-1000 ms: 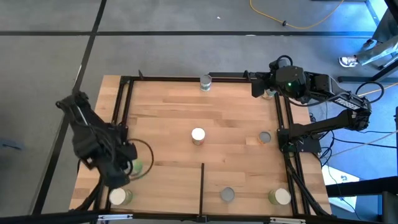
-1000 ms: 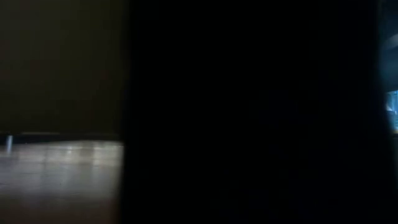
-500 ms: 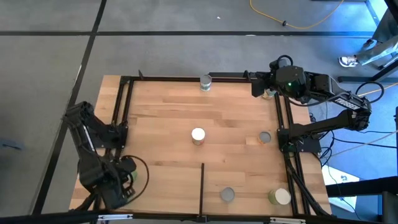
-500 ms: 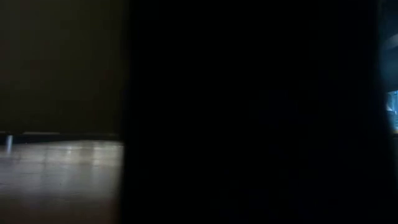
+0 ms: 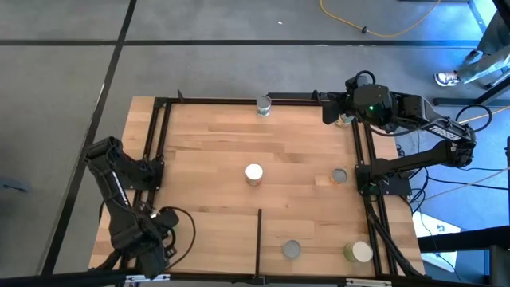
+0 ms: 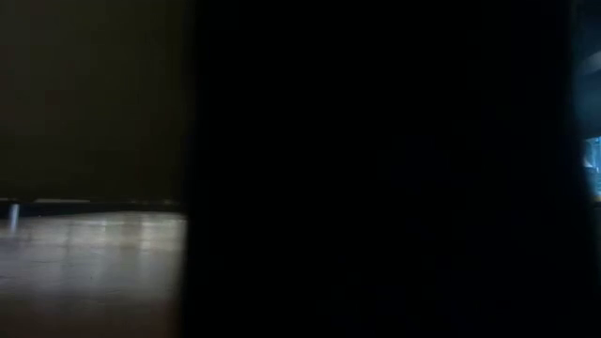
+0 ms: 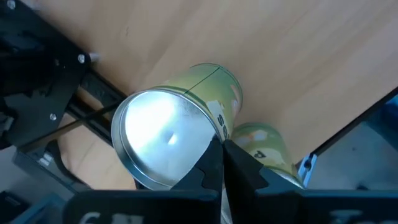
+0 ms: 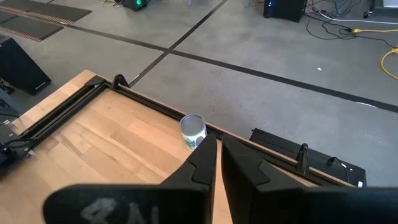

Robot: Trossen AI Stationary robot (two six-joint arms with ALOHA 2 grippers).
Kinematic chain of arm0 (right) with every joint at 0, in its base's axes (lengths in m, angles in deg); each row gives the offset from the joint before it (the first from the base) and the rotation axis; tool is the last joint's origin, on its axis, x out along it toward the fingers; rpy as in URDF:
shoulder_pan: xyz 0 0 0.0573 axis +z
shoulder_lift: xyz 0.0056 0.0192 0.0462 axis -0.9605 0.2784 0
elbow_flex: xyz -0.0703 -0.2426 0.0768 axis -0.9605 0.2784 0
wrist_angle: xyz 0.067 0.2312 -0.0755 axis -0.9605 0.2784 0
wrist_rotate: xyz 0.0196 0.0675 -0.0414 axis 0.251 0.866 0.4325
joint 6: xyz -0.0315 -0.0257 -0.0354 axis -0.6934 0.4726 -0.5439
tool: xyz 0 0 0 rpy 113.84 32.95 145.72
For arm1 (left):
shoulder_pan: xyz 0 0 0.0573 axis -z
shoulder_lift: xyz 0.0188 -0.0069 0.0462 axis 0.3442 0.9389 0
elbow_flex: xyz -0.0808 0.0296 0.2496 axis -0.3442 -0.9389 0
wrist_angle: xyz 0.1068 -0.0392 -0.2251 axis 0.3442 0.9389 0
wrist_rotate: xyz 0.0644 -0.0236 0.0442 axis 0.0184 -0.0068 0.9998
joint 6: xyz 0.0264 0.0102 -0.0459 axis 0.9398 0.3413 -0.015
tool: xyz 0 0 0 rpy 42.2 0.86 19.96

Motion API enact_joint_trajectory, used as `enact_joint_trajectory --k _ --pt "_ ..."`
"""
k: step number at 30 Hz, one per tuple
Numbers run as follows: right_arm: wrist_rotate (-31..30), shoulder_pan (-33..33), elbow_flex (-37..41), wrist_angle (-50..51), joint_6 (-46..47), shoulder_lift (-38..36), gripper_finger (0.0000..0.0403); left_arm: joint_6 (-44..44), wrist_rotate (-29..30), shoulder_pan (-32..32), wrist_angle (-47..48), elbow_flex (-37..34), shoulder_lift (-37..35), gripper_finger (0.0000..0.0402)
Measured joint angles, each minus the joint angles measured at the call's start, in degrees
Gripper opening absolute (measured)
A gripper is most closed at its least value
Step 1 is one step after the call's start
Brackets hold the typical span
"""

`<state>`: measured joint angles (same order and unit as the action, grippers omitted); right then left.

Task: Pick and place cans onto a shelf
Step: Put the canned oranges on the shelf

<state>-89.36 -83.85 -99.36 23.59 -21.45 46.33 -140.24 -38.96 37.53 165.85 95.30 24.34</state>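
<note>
Left gripper [image 5: 151,247], lower left of high view, fingers pressed together above two olive-green cans [image 7: 186,134]; descending closed risks toppling them; right gripper [image 5: 328,112] closed, waiting upper right.

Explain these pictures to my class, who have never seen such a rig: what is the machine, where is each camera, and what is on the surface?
The machine is two dark robot arms, each ending in a two-finger gripper. One camera looks straight down. One sits at table height, but something dark blocks most of its picture. One rides on each wrist. The surface is a wooden shelf edged by black rails. From above, five cans show, one by the far rail. The left gripper hangs over the near left corner, fingers together, right above two green cans. The right gripper waits at the far right corner, also shut. Neither holds anything.
</note>
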Motion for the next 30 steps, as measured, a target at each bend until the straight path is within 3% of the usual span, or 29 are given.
enact_joint_trajectory --k 19,30 --pt "0.04 0.01 0.00 0.02 -0.02 0.00 0.0028 1.62 -2.59 -0.02 -3.66 -7.72 0.00 0.0000" --pt "0.06 0.00 0.00 0.01 0.76 0.00 0.0028 3.30 -3.02 -0.02 -4.24 -8.13 -0.01 0.0005"
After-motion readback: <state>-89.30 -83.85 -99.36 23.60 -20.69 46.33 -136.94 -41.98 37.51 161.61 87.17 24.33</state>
